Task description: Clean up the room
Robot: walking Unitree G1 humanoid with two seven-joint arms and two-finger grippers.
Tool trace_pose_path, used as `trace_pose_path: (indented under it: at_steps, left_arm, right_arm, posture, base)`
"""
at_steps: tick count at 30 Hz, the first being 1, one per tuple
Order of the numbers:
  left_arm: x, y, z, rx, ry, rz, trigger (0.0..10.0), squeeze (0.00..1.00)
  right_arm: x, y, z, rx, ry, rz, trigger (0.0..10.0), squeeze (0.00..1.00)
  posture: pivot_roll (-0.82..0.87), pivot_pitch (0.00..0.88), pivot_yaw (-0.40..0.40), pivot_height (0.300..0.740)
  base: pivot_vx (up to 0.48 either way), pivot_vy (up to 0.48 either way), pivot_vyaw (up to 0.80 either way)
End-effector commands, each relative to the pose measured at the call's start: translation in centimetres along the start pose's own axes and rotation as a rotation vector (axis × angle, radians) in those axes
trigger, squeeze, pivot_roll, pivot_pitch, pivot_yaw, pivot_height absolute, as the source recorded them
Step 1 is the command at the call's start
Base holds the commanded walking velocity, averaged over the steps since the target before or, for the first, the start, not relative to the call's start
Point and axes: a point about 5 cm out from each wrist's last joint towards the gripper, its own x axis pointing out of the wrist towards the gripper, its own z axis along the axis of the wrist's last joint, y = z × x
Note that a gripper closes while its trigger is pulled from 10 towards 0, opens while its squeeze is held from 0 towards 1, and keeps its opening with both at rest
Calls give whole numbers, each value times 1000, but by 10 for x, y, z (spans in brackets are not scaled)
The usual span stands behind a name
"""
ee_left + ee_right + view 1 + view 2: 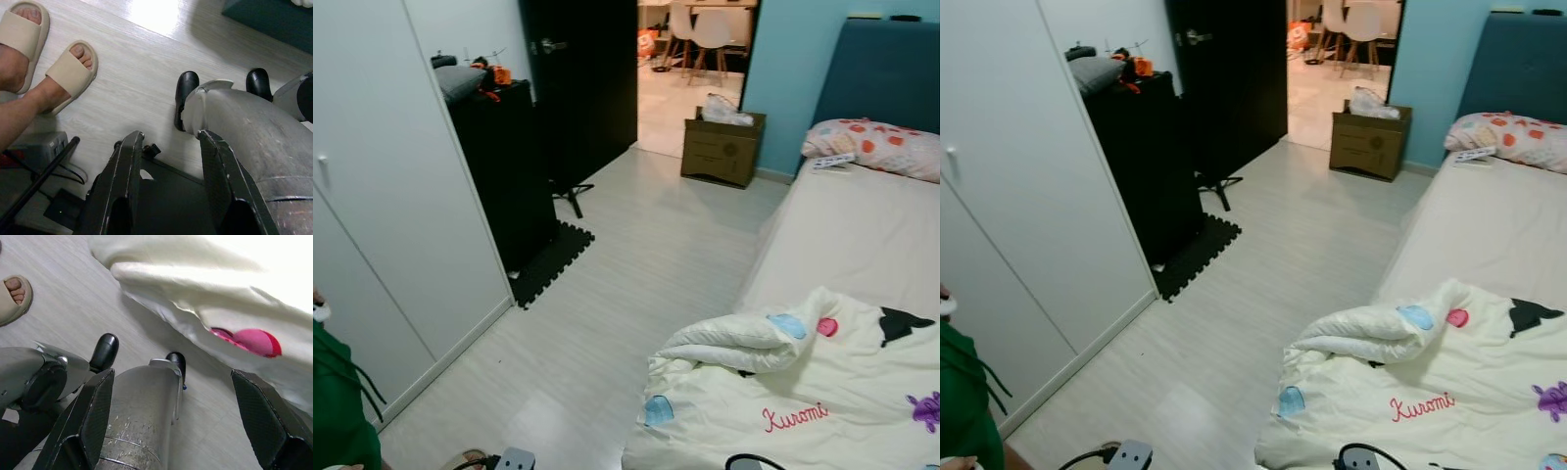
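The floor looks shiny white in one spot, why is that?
Left wrist view: light glares off the pale floor, washing it white. Right wrist view: the blanket is overexposed too. Head views: the doorway is bright and the black cabinet dark.

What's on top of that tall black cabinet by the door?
On the black cabinet lie a folded grey item and something orange amid dark clutter too small to identify. Anything behind the grey item is hidden.
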Motion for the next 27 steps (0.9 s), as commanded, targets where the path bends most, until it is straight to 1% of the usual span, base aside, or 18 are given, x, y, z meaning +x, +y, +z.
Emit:
trace_pose_path:
  at_steps: [1, 11, 15, 22, 27]
  left_arm:
    - [-1, 3, 1, 16, -3, 13, 10000, 0]
    - [0, 1, 2, 15, -6, 16, 10000, 0]
    - [0, 0, 1, 14, -3, 17, 10000, 0]
    - [0, 0, -2, 9, 1, 15, 10000, 0]
    - [0, -2, -1, 14, -3, -4, 10000, 0]
  right_arm:
    - [-1, 9, -13, -10, 53, 26, 10000, 0]
    - [-2, 8, -19, -23, 65, 16, 10000, 0]
    - [-2, 7, -19, -37, 66, 12, 10000, 0]
    - [-3, 6, -23, -33, 92, 5, 10000, 0]
    - [-4, 2, -25, -46, 100, 6, 10000, 0]
  posture:
    - [-47, 19, 21, 740]
    - [-41, 21, 11, 740]
    - [-41, 19, 7, 740]
    - [-45, 16, 4, 740]
    - [-50, 13, 2, 740]
  base:
    - [0, 0, 800]
    - [0, 0, 781]
    - [0, 0, 0]
    - [0, 0, 0]
    - [0, 0, 0]
